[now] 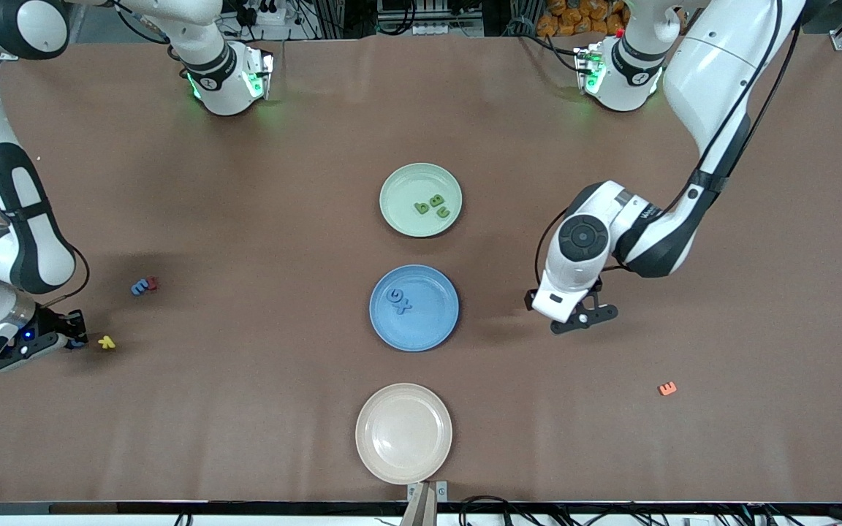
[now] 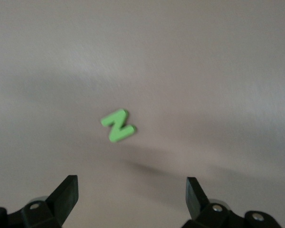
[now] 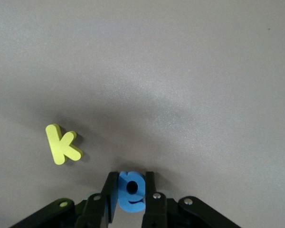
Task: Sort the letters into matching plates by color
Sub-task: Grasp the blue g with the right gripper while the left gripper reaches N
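My right gripper (image 3: pixel 131 178) is shut on a blue letter (image 3: pixel 131 191) low at the table near the right arm's end (image 1: pixel 76 340), beside a yellow letter (image 3: pixel 61 143). Another blue letter (image 1: pixel 139 287) lies a little farther from the front camera. My left gripper (image 2: pixel 132 187) stands open over the table, with a green letter N (image 2: pixel 118 125) lying flat below it; in the front view this gripper (image 1: pixel 583 313) hovers beside the blue plate (image 1: pixel 432 325). The blue plate holds two blue letters (image 1: pixel 398 299). The green plate (image 1: pixel 395 212) holds three green letters (image 1: pixel 434 205).
A dark red letter (image 1: pixel 153 283) touches the loose blue one. The yellow letter (image 1: pixel 106 341) lies close to my right gripper. An orange letter (image 1: pixel 667 389) lies toward the left arm's end, near the front. A beige plate (image 1: pixel 403 438) stands by the table's front edge.
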`<state>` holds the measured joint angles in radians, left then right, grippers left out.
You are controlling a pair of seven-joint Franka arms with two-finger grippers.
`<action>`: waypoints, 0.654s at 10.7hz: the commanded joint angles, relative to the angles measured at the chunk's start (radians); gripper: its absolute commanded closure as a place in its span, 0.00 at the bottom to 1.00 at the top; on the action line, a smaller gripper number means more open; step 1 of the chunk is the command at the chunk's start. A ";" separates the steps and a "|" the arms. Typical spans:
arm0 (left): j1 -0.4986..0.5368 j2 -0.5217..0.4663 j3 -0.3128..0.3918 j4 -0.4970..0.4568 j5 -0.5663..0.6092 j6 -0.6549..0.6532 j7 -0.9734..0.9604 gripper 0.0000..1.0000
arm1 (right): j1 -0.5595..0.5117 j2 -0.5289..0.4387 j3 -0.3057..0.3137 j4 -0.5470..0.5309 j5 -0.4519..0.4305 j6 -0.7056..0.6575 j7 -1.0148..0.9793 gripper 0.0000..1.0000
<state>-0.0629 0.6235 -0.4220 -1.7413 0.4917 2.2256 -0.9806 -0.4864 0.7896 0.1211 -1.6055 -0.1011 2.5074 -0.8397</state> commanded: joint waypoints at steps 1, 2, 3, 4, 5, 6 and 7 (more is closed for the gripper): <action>0.026 0.030 0.017 0.062 -0.028 -0.011 -0.061 0.00 | -0.014 0.013 0.018 0.009 -0.011 0.008 0.007 0.84; 0.032 0.044 0.026 0.087 -0.031 -0.006 -0.099 0.00 | -0.012 0.007 0.019 0.010 -0.011 0.008 0.008 0.87; 0.047 0.057 0.029 0.110 -0.062 0.002 -0.139 0.00 | -0.011 -0.009 0.023 0.009 -0.008 -0.001 0.011 0.87; 0.055 0.061 0.031 0.111 -0.127 0.031 -0.173 0.00 | -0.008 -0.021 0.023 0.009 -0.006 -0.004 0.019 0.87; 0.063 0.061 0.031 0.105 -0.174 0.087 -0.188 0.00 | -0.006 -0.032 0.028 0.007 -0.006 -0.007 0.027 0.87; 0.080 0.061 0.031 0.079 -0.183 0.126 -0.202 0.00 | -0.006 -0.044 0.034 0.009 -0.005 -0.031 0.030 0.87; 0.080 0.061 0.032 0.054 -0.183 0.162 -0.205 0.00 | -0.006 -0.058 0.038 0.010 -0.002 -0.066 0.034 0.87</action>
<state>0.0055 0.6734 -0.3880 -1.6574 0.3382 2.3143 -1.1485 -0.4856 0.7783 0.1401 -1.5859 -0.1011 2.5035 -0.8299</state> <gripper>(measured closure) 0.000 0.727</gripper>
